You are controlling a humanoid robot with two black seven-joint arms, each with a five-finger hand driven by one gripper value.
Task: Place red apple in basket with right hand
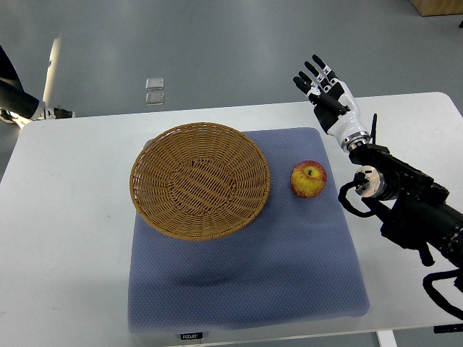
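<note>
The red apple (309, 179) sits on the blue mat (246, 282), just right of the wicker basket (200, 181); the right hand (325, 90) hovers farther back, fingers spread, apparently empty.

The right arm (419, 210) is cut off by the picture's edge at 4 o'clock. At 9 o'clock a dark arm (18, 101) shows only partly, and its hand can be seen near the left edge. At 6 o'clock a small label (191, 335) on the blue mat (246, 282) is too small to read.
</note>
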